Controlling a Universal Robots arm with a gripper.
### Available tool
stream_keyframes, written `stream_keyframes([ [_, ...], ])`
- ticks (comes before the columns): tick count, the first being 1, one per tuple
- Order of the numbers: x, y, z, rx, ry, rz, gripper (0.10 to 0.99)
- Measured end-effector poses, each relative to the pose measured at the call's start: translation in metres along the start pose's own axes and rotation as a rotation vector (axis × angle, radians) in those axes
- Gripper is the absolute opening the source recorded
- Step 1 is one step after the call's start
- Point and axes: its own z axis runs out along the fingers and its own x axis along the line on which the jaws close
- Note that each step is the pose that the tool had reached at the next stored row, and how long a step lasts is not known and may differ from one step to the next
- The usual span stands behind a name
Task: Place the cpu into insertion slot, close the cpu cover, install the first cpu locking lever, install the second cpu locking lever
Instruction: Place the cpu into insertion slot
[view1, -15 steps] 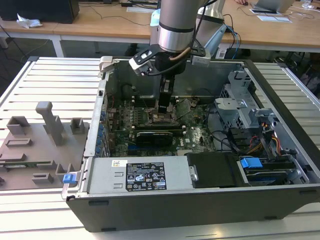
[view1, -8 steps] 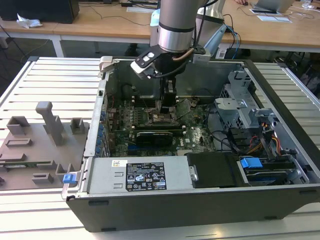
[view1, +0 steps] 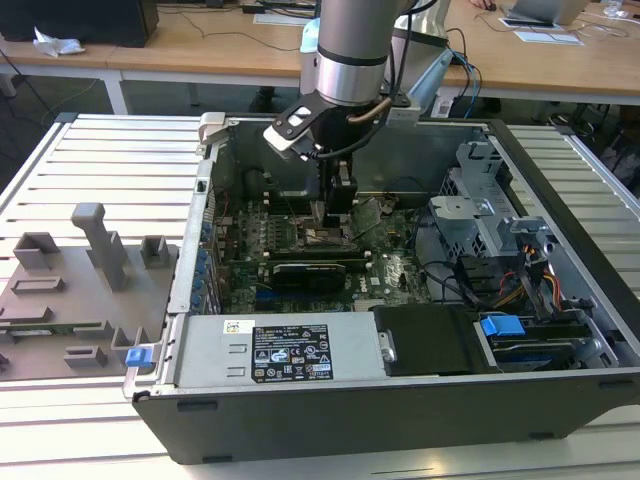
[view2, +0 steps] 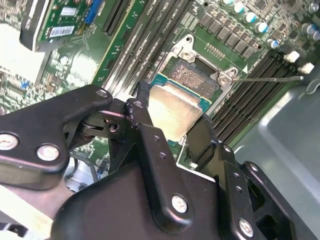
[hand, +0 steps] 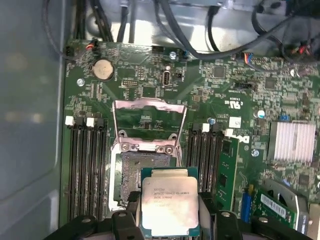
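1. An open dark-grey metal computer case (view1: 380, 420) lies on its side on the slatted silver desk (view1: 110, 160), and the arm reaches down into it.
2. The green motherboard (hand: 150, 80) covers the floor of the case. Rows of long black memory slots run along both sides of the socket area.
3. The black gripper (hand: 170, 215) hangs low over the board. Its fingers (view2: 137, 107) are clamped on opposite edges of the chip.
4. The cpu cover (hand: 150, 103), a thin silver frame with a square window, stands swung up and open beyond the socket, so the way down is free.
5. The insertion slot (hand: 131, 175), a small square socket with a dark centre and a metal rim, is bare. Part of it is hidden under the chip.
6. The cpu (hand: 169, 210), a small flat square with a silver-grey top on a green edge, is held just above the slot and is not seated.
   - To my eye it sits off-centre, towards one side of the socket.
   - I'd say placing it well means squaring its edges to the rim, keeping it level, and lowering it without any sideways push.
7. There is faint print on the chip's top and a white label (view1: 290, 352) on the power unit. I can't read either from here.
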Motion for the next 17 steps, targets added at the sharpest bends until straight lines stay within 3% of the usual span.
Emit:
stream_keyframes([
  [5, 0.0, 0.0, 0.0001, 0.0, 0.0001, 0.0, 0.545],
  [6, 0.0, 0.0001, 0.0003, -0.022, -0.0006, 0.001, 0.545],
  [7, 0.0, 0.0001, 0.0004, -0.03, -0.0007, 0.002, 0.545],
  [11, 0.0009, -0.0011, 0.0003, -0.03, -0.0011, 0.002, 0.545],
  [17, 0.02, -0.0012, -0.0005, -0.03, -0.0009, 0.004, 0.545],
])
